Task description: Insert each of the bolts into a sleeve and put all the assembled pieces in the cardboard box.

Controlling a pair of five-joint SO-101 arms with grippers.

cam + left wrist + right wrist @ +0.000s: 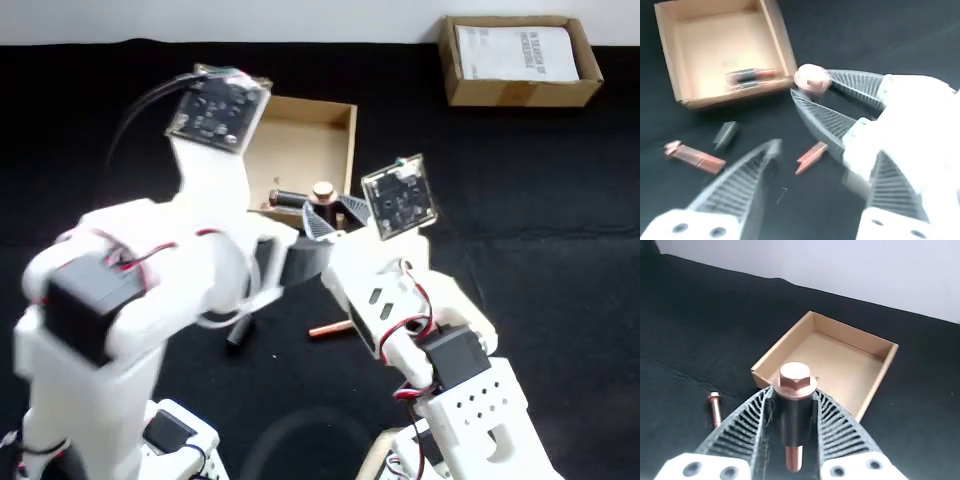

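Bolt (796, 381), seemingly sleeved, in right claw (792, 393)

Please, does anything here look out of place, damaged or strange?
Nothing looks damaged or spilled. The right gripper holds a bolt seated straight in its sleeve. Two loose bolts and a loose sleeve lie scattered on the table near the cardboard box, simply not yet assembled.

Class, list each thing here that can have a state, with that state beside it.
right gripper: shut on held piece.
held piece: bolt seated through sleeve.
left gripper: open, empty.
cardboard box: open, one assembled piece lying inside.
loose sleeve: empty, lying on table.
first loose bolt: unsleeved, lying on table.
second loose bolt: the same.
far box: open, paper inside.
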